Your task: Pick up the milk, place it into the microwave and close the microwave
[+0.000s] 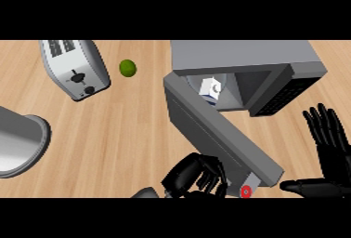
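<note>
Light wood surface (130, 139); room beyond not visible. Milk (211, 88) inside microwave (240, 58), far side, slightly right of centre, at cavity's left side, white-blue carton; long axis and facing too small to tell. Microwave door (219, 130) open, slanting toward near right. Left hand (195, 176) at door's near end, fingers curled, holding nothing. Right hand (336, 148) at right edge, fingers straight, apart. Left side: toaster (75, 69), lime (127, 68), metal pot (17, 142), all well apart from door.

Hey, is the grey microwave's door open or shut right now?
Open. The grey microwave's door swings far out from its front, and the white-and-blue milk carton shows inside through the opening.
</note>
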Robot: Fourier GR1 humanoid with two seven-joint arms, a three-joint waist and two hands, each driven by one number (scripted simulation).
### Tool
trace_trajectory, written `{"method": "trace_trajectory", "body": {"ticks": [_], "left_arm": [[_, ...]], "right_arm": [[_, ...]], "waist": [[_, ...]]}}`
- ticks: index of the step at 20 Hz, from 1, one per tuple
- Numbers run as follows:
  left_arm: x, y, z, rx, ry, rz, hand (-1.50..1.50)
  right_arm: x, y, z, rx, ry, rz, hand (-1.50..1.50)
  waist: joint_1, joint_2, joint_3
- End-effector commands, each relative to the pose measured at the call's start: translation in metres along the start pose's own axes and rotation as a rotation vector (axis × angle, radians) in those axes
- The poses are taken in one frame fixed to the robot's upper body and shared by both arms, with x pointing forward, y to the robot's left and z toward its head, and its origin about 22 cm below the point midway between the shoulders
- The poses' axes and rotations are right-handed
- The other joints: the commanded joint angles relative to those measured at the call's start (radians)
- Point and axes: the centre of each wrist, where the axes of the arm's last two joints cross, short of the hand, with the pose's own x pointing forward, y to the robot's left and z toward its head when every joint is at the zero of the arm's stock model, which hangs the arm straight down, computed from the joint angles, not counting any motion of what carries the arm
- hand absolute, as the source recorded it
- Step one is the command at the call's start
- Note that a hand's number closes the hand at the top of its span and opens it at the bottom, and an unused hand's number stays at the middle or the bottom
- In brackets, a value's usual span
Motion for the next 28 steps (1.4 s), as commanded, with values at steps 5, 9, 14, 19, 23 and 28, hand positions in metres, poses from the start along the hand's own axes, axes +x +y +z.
{"method": "trace_trajectory", "body": {"ticks": [5,9,14,19,23,28], "left_arm": [[0.009,-0.006,-0.022,0.183,-0.068,0.021,1.5],[0.021,0.003,-0.036,0.258,-0.073,0.051,1.5],[0.034,0.021,-0.056,0.315,-0.13,0.048,1.5],[0.047,0.039,-0.074,0.399,-0.112,0.072,1.5],[0.058,0.058,-0.091,0.46,-0.081,0.083,1.5],[0.063,0.078,-0.1,0.544,-0.092,0.15,1.5]], "right_arm": [[0.034,-0.001,-0.017,0.103,-0.04,-0.039,-1.5],[0.044,-0.006,-0.024,0.186,-0.082,-0.098,-1.5],[0.058,-0.01,-0.033,0.298,-0.066,-0.116,-1.5],[0.072,0.001,-0.046,0.369,-0.124,-0.143,-1.5],[0.074,0.002,-0.044,0.379,-0.121,-0.182,-1.5],[0.082,0.0,-0.051,0.375,-0.137,-0.197,-1.5]], "waist": [[-0.042,0.013,-0.003],[-0.07,0.018,-0.002],[-0.115,0.03,-0.003],[-0.155,0.037,-0.004],[-0.191,0.044,-0.002],[-0.201,0.059,-0.004]]}}
